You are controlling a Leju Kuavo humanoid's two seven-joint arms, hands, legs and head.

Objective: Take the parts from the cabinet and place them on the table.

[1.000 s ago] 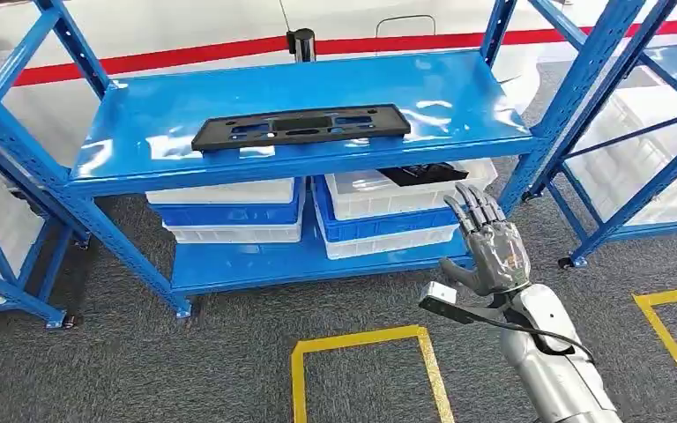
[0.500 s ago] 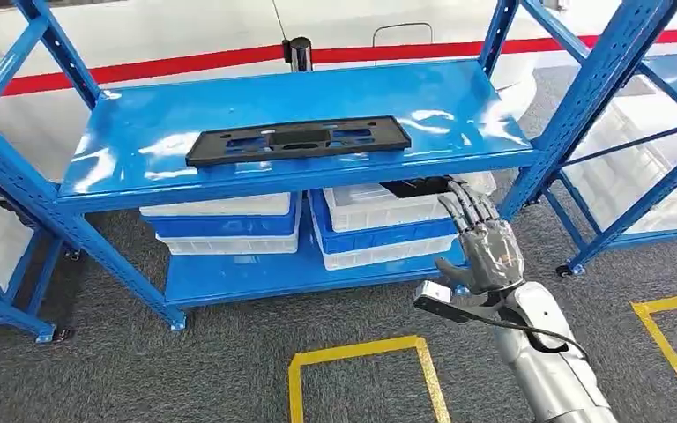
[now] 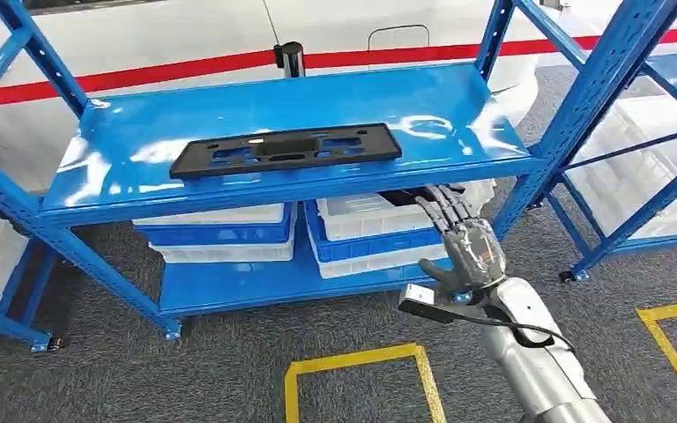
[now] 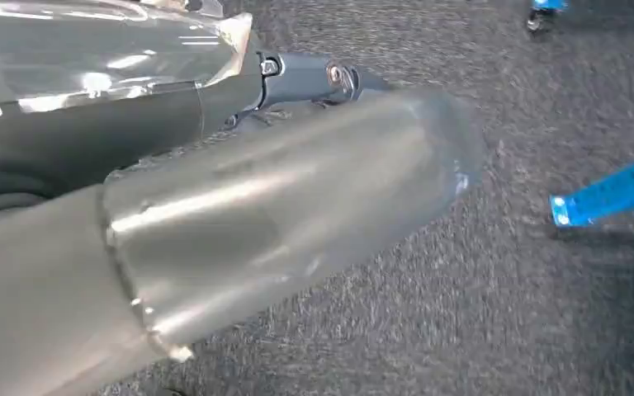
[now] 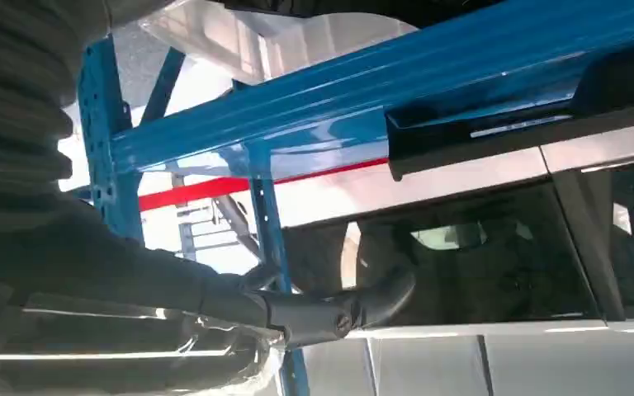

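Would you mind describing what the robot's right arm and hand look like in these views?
The right arm is a glossy silver cylinder. Its robot hand has a metallic grey back and darker slender fingers. A small grey box with a white face sits at the wrist, and a thin black cable loops along the forearm.

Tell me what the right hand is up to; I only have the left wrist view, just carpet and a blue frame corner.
Observer: In the head view the right hand is raised at the lower level of the blue rack, fingers spread, holding nothing.
Operator: Anything near its fingertips?
Observer: A black part lying in the top white bin; whether they touch it, I cannot tell.
Operator: Other parts?
Observer: A long black panel lies flat on the upper shelf.
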